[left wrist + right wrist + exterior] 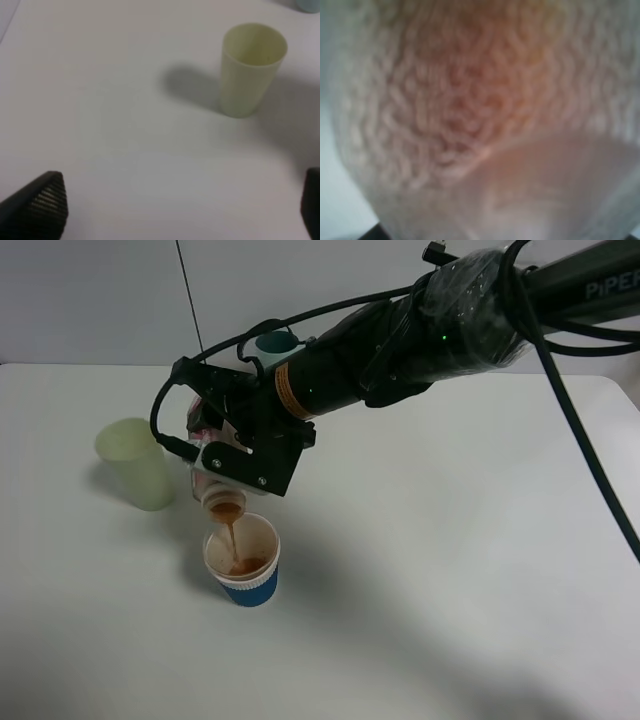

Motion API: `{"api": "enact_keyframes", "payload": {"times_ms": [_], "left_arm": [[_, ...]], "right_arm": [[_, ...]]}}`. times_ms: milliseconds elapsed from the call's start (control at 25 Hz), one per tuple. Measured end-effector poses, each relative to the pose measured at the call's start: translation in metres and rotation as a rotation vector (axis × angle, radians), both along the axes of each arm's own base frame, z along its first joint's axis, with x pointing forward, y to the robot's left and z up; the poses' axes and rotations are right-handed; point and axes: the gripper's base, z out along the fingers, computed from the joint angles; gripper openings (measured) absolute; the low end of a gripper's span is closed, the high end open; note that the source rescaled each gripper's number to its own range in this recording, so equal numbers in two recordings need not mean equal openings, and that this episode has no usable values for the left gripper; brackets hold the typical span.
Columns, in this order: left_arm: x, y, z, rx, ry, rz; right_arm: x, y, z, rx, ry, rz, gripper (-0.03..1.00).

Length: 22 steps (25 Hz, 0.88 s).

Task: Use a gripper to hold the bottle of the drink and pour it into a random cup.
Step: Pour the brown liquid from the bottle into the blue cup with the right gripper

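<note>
Brown drink (231, 532) falls in a thin stream from the tilted bottle (221, 497) into the cup (243, 570), left of centre in the high view. The right gripper (243, 448) is clamped around the bottle at the end of a dark, plastic-wrapped arm (400, 345) that stretches in from the upper right. The bottle's open mouth points down just above the cup's rim, and liquid pools inside the blue-banded cup. A pale-green cup (135, 462) stands upright at middle left on the white table (450, 570), near the pouring but apart from it. A teal cup (275, 340) shows partly behind the arm at upper centre. The right wrist camera sees only a blurred, brown-tinted close-up of the bottle (470, 115). The left gripper (180, 210) is spread wide with nothing between its ribbed black fingers (45, 202), above bare table short of the pale-green cup (252, 70).
</note>
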Motion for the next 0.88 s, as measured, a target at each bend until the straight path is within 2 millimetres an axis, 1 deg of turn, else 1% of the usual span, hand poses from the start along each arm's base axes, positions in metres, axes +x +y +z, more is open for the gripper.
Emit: {"api": "enact_keyframes", "payload": {"times_ms": [360, 880], "left_arm": [[0.0, 0.0001, 0.0, 0.001, 0.0, 0.001], [0.0, 0.0001, 0.0, 0.001, 0.0, 0.001]], "right_arm": [[-0.0001, -0.0002, -0.0004, -0.031, -0.062, 0.051, 0.02], [-0.0003, -0.0002, -0.0004, -0.034, -0.071, 0.06, 0.01]]}}
